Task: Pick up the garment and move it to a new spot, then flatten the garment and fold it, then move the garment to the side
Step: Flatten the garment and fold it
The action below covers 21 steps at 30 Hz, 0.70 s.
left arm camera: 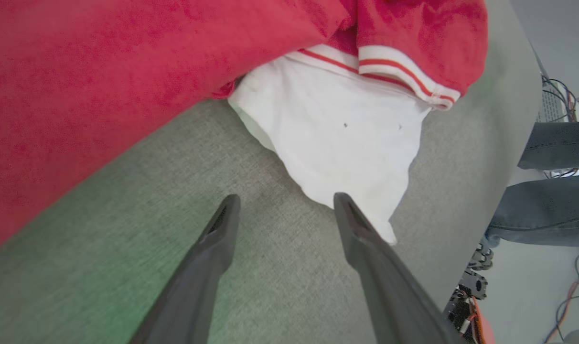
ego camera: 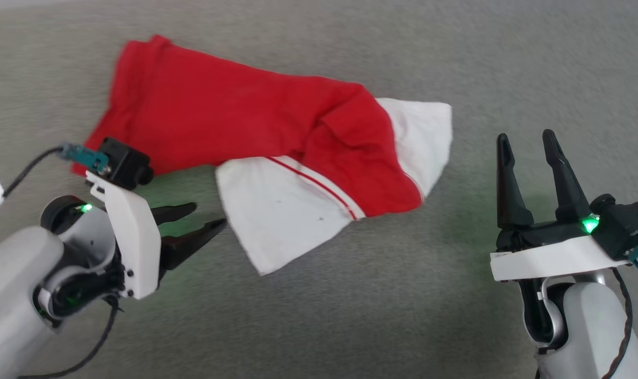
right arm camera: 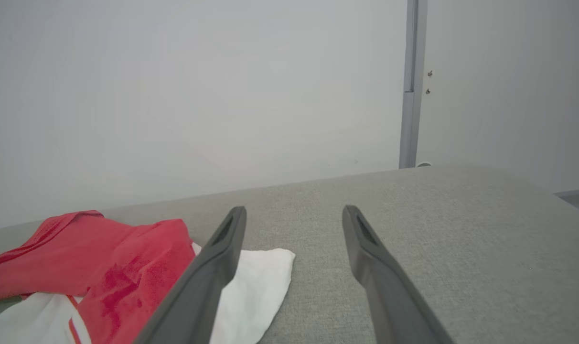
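- Arm on the left: left gripper (ego camera: 211, 216) lies low, pointing sideways at the near white sleeve (ego camera: 277, 210), jaws wide, empty.
- Centre: the garment (ego camera: 219, 116) sprawls crumpled on the grey table (ego camera: 350, 316); soft, light, floppy, I'd judge, so pinch a sleeve edge and expect drape.
- Far side: right gripper (ego camera: 526, 138) points straight ahead, clear of it, jaws spread, holding nothing.

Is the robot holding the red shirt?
No, the shirt lies loose on the grey surface; the left gripper and right gripper have open, empty jaws.

Garment (left arm camera: 127, 71) cut off top/left in left wrist view; person's legs (left arm camera: 550, 215) cropped at rt edge.
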Available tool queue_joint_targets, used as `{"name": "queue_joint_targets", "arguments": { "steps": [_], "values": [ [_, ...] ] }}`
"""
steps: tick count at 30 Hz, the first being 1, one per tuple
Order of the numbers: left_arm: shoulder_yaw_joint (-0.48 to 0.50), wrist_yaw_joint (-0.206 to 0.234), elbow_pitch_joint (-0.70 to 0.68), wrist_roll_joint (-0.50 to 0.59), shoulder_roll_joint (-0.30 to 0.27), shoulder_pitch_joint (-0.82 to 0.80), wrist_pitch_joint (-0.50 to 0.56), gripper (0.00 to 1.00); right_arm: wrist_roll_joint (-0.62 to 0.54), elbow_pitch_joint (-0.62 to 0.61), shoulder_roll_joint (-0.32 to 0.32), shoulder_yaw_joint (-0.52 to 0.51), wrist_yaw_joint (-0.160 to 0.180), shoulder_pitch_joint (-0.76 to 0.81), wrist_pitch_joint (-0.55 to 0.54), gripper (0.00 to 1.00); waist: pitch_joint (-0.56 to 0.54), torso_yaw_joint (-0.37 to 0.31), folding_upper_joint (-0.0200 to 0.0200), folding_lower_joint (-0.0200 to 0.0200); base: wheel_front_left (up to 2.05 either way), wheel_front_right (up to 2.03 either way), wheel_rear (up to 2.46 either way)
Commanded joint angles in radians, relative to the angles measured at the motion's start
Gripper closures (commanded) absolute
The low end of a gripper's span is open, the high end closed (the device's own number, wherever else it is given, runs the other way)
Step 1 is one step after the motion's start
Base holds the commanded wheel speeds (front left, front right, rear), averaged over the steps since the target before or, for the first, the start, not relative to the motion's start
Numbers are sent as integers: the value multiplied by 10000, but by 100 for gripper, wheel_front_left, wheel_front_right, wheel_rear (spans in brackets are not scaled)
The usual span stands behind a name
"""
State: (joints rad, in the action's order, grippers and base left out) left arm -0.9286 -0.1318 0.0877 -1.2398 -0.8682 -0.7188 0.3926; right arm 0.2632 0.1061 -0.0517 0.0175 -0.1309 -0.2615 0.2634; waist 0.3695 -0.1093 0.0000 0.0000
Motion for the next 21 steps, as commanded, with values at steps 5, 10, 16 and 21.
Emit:
{"name": "queue_joint_targets", "arguments": {
  "steps": [5, 10, 16, 21],
  "values": [
    [-327, 24, 733, -1273, -56, -673, 958, 0, 393, -197, 8, 91, 3, 5, 19, 0, 724, -974, 0, 0, 0, 0, 0],
    [-548, 61, 1424, -1519, -157, -834, 1159, 0, 648, -304, 8, 162, 3, 101, 19, 0, 890, -1376, 0, 0, 0, 0, 0],
    [-819, 70, 1644, -1931, -3, -736, 1158, 100, 690, -374, 8, 128, 3, 195, 19, 0, 874, -1429, 0, 0, 0, 0, 0],
    [-762, 29, 1552, -2273, -356, -642, 828, 100, 547, -276, 6, -41, 3, 204, 19, 0, 656, -1097, 0, 0, 0, 0, 0]
  ]
}}
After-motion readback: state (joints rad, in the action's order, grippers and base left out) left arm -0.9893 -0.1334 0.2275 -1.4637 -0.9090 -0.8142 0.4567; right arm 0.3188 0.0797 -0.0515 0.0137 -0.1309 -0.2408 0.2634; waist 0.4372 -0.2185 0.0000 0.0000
